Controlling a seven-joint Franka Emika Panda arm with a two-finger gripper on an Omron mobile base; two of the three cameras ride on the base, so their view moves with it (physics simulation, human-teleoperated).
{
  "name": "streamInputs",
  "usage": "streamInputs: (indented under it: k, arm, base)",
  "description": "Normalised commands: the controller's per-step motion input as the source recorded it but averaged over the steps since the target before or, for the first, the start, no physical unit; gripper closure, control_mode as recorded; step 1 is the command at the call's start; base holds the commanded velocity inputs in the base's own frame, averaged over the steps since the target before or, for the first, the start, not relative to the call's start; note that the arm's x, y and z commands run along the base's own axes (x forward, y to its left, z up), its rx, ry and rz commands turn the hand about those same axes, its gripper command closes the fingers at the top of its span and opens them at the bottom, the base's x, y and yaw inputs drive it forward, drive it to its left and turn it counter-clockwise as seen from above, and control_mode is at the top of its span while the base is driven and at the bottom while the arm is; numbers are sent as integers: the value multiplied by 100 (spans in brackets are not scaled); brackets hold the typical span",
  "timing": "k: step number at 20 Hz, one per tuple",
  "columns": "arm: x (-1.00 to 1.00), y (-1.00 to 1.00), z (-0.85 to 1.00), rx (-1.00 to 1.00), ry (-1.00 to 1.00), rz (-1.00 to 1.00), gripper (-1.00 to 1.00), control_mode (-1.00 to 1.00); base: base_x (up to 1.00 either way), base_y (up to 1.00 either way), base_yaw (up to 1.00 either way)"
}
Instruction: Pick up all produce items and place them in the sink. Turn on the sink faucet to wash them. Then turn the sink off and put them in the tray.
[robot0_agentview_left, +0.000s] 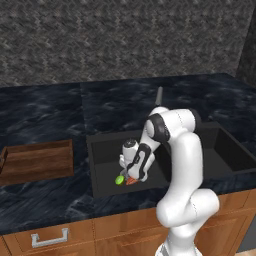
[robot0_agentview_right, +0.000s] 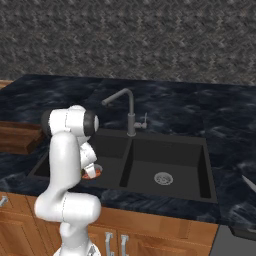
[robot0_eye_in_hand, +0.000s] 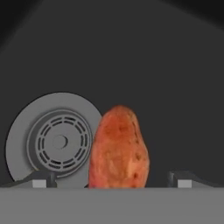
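Observation:
An orange-red carrot-like produce item (robot0_eye_in_hand: 119, 148) lies on the floor of the black sink's left basin (robot0_agentview_left: 102, 150), beside the round silver drain (robot0_eye_in_hand: 54, 141). My gripper (robot0_eye_in_hand: 111, 183) is low in that basin, open, with one fingertip (robot0_eye_in_hand: 39, 181) on each side of the item and a gap to both. A small yellow-green lime-like item (robot0_agentview_left: 119, 180) rests just left of the orange one (robot0_agentview_left: 131, 181), near the basin's front wall. The grey faucet (robot0_agentview_right: 131, 112) stands behind the divider of the sink (robot0_agentview_right: 207, 165). A brown wooden tray (robot0_agentview_left: 37, 160) sits on the counter to the left.
The right basin holds only its drain (robot0_agentview_right: 163, 178). Dark marble counter (robot0_agentview_left: 50, 110) surrounds the sink, backed by a grey wall. Wooden cabinet fronts with a handle (robot0_agentview_left: 50, 237) run below the counter edge. A pale object (robot0_agentview_right: 248, 183) lies at the far right.

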Motion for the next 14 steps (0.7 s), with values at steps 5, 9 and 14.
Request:
streamInputs:
  k: [5, 9, 14]
  arm:
    - [3, -1, -29, 0, 0, 0, -100, -100]
    - [6, -4, -35, 0, 0, 0, -100, -100]
    - [13, -1, -41, 0, 0, 0, -100, -100]
  base:
    - [0, 0, 0]
    - [0, 0, 0]
    - [0, 0, 0]
